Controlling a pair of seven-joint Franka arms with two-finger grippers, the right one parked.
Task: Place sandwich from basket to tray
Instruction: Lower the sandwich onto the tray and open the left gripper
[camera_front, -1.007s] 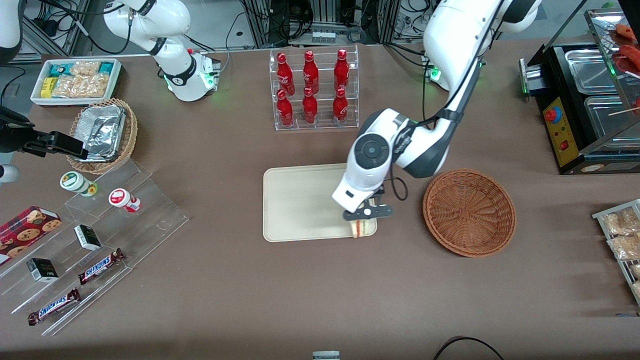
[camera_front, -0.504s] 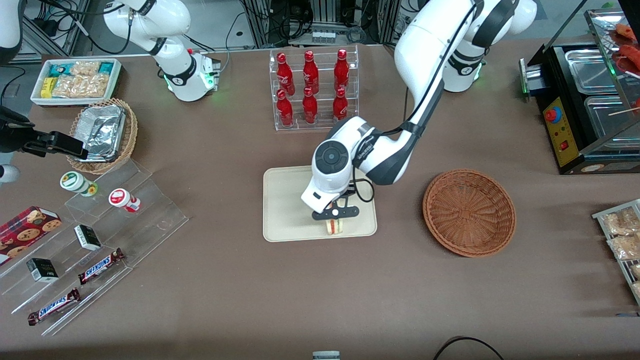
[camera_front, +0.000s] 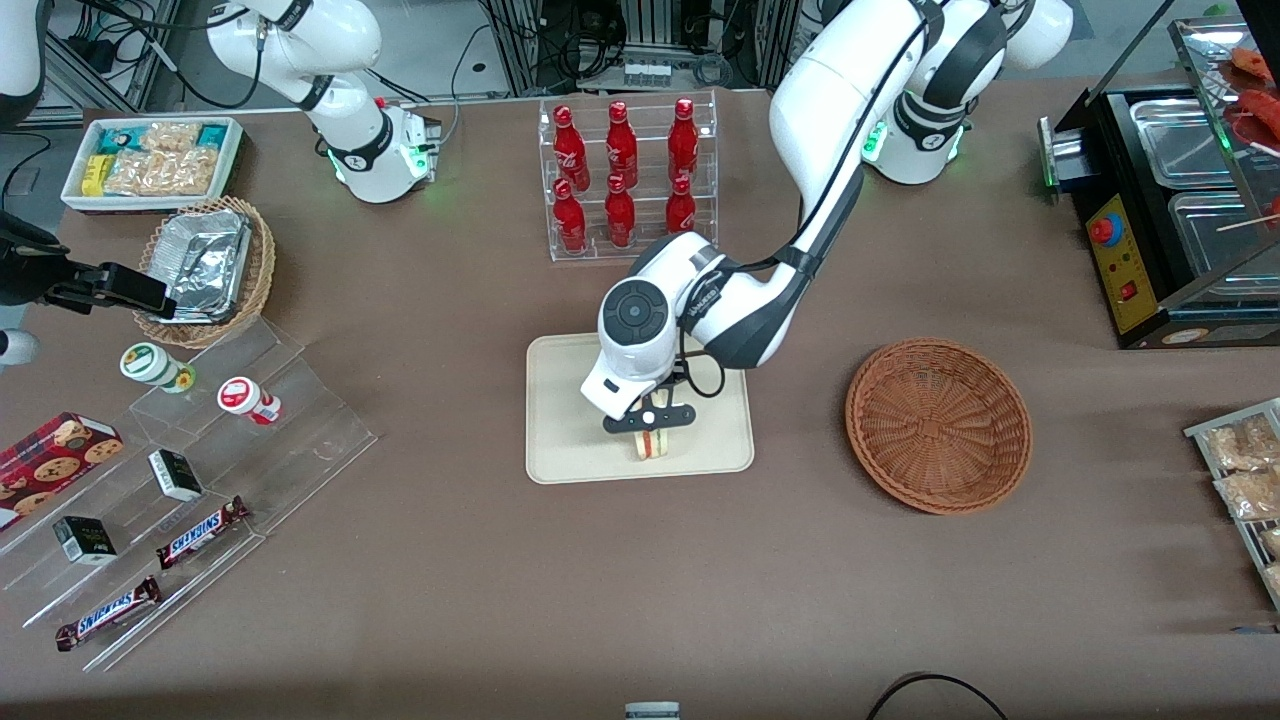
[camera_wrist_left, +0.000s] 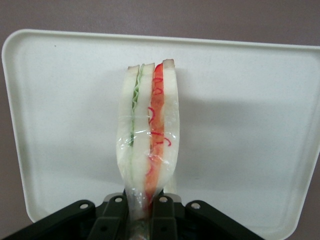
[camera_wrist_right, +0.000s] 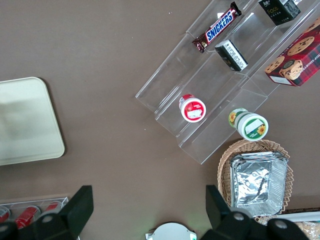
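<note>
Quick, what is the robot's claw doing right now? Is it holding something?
Gripper: shut on the sandwich, holding it over the tray.

Free room and obstacles. The hand, shut on the sandwich, hangs over the tray at frame centre; bare tray surface lies open around the sandwich on all sides. Above the tray in the frame, the bottle rack blocks passage. At centre right, the basket stands apart, with open tabletop between and below.
</note>
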